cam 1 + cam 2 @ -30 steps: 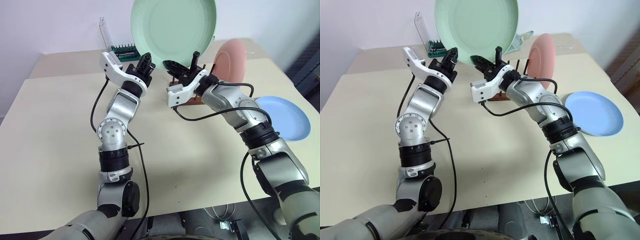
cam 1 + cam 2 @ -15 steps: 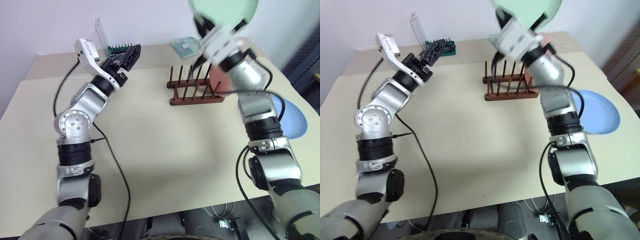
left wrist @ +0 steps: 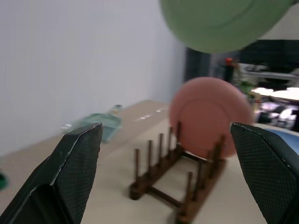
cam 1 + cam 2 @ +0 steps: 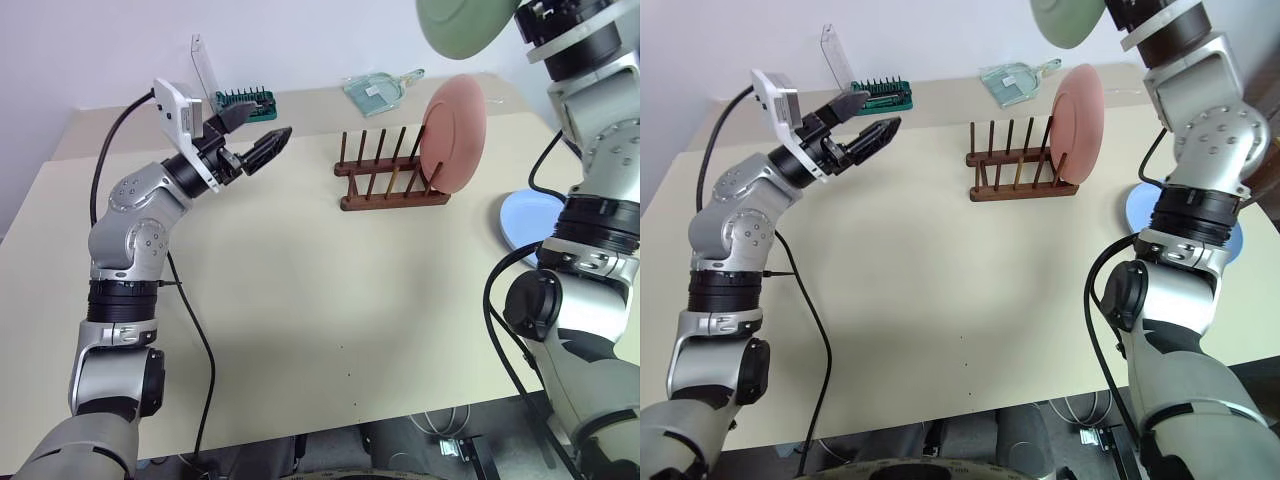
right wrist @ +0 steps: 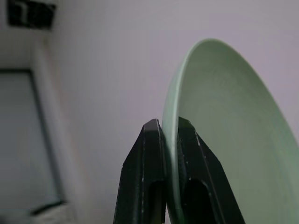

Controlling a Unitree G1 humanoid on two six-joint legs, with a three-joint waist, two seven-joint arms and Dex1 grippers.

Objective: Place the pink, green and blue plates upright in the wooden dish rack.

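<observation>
One green plate [image 5: 219,135] is up high, our right fingers [image 5: 187,163] pinching its thin rim; it looks stiff, light and slick, so we'd keep that edge hold. Left fingers [image 4: 270,148] are spread, holding nothing; pink plate [image 4: 455,133] sits upright in the rack [image 4: 392,188], blue plate [image 4: 525,215] flat on the tabletop [image 4: 330,300].

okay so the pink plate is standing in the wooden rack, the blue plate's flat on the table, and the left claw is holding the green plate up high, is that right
Not quite: the right claw, not the left, pinches the green plate by its rim, as the right wrist view shows. The left claw is open and empty. The pink plate does stand in the wooden rack, and the blue plate lies flat.
</observation>
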